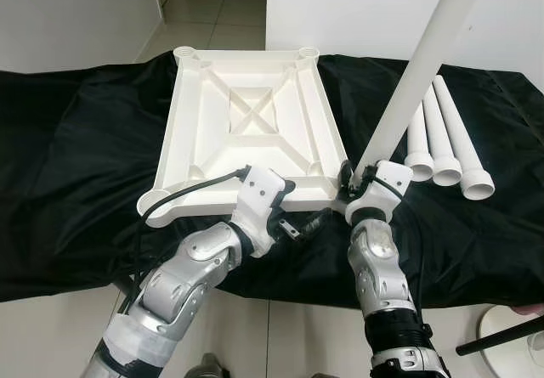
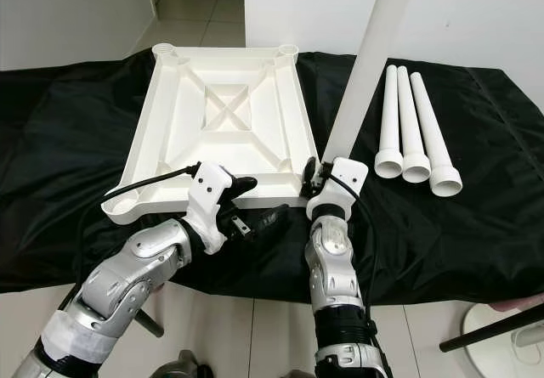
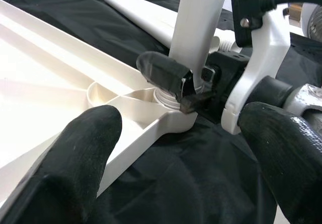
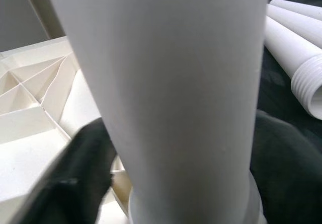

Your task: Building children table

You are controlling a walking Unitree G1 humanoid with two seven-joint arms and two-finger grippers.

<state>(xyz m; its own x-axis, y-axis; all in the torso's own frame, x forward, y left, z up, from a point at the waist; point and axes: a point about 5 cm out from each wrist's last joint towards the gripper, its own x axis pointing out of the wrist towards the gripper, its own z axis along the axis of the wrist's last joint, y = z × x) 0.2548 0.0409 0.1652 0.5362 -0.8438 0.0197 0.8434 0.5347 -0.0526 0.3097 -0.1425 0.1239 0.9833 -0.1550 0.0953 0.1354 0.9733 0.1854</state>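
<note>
The white tabletop (image 1: 197, 115) lies upside down on a black cloth (image 1: 76, 166). A white leg (image 1: 418, 70) stands tilted up from the tabletop's near right corner socket (image 3: 162, 99). My right gripper (image 1: 356, 183) is shut on the leg just above its threaded end; one of its fingers (image 3: 163, 72) wraps the leg's base. In the right wrist view the leg (image 4: 171, 83) sits between both fingers. My left gripper (image 3: 181, 158) is open with nothing in it, hovering just in front of the same corner, by the tabletop's near edge. Three spare legs (image 1: 442, 136) lie side by side to the right.
The cloth covers a low surface whose near edge runs in front of my arms, with tiled floor (image 1: 289, 335) below. A white wall (image 1: 357, 13) stands behind. A round white base and a dark rod (image 1: 508, 337) are at the lower right.
</note>
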